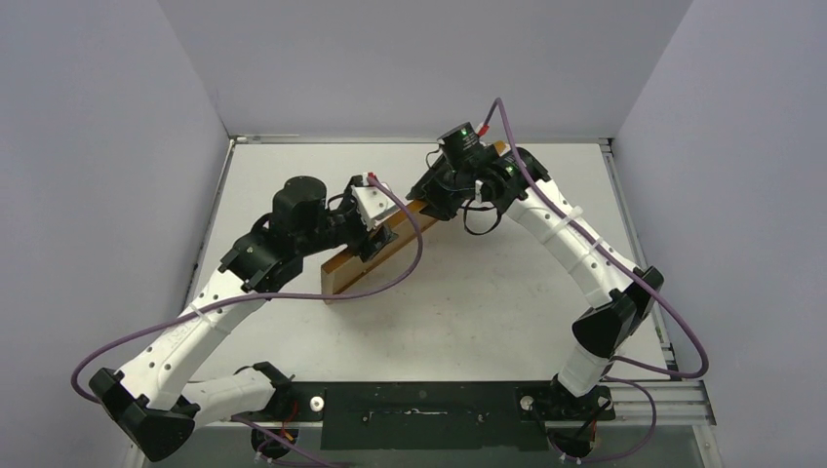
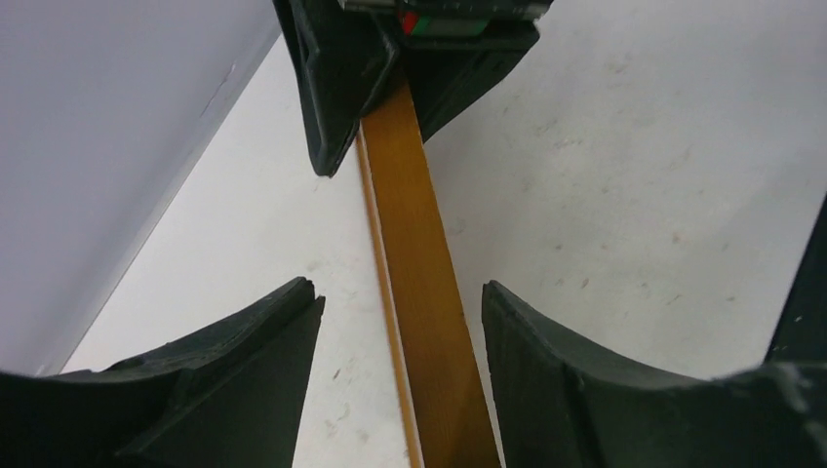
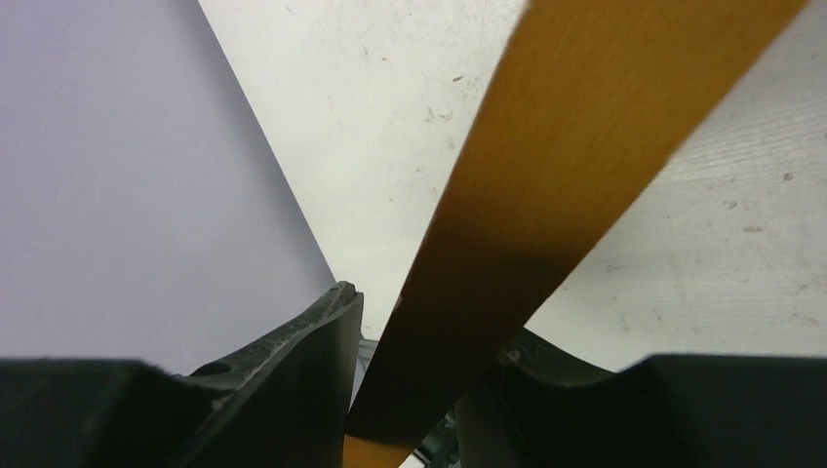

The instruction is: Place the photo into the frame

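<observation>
Frame [image 1: 357,263] held on edge, seen from above as a thin orange-brown strip running diagonally across the table [image 1: 507,292] from left-centre toward the far right. The right gripper [image 3: 437,322] pinched the top rail near its middle. The left gripper [image 2: 400,292] straddled the same rail nearer the camera with its fingers spread, one pad almost touching the wood and the other standing apart from it. The photo appeared in no view, and whether it lay hidden behind the upright frame could not be told. Judged risk: with only one firm grip, and that near the middle, the frame could pivot or tip flat. Were the left fingers to close off-centre, they might push the rail sideways rather than clamp it. The purple cable [image 1: 414,255] of the left arm looped just beside the near end of the frame and might snag there. Open table lay in front of the frame toward the arm bases, and more between it and the back wall [image 1: 419,68]. The left wall [image 1: 98,146] stood close behind the left elbow, limiting any swing that way.
</observation>
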Available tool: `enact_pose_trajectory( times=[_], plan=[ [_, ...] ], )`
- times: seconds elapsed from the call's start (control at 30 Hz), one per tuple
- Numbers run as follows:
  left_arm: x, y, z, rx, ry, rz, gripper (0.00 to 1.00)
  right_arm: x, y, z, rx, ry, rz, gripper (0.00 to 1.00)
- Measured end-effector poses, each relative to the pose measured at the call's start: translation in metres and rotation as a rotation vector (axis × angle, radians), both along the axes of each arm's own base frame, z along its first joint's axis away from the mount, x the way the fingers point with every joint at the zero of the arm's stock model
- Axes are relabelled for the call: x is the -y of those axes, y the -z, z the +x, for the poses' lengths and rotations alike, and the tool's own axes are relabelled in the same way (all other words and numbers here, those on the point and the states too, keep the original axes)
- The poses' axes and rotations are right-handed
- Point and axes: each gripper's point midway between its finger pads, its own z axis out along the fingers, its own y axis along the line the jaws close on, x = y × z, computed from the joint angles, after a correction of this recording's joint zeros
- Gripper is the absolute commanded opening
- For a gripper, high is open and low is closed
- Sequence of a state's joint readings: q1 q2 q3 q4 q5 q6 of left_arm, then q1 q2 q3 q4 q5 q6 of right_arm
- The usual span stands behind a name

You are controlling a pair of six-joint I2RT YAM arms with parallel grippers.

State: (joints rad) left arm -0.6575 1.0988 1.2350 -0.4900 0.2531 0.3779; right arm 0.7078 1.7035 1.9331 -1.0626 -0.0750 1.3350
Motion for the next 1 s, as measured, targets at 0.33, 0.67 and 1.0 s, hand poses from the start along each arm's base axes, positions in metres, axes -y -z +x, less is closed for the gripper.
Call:
enact_pose_trajectory(
  times=[0.33,0.67,1.0],
  plan=[
    [0.025,-0.014,-0.038,-0.12,0.12,-0.283,0.8,0.026,0.022,0.001,-0.018,-0.07,0.015,0.3],
    [0.025,-0.03,-0.017,-0.176,-0.035,-0.442,0.81,0.075,0.063,0.036,0.054,-0.278,-0.001,0.34],
    [-0.025,0.097,0.056,-0.423,-0.575,-0.28,0.81,0.096,0.114,0.055,0.108,-0.586,0.102,0.41]
  ],
)
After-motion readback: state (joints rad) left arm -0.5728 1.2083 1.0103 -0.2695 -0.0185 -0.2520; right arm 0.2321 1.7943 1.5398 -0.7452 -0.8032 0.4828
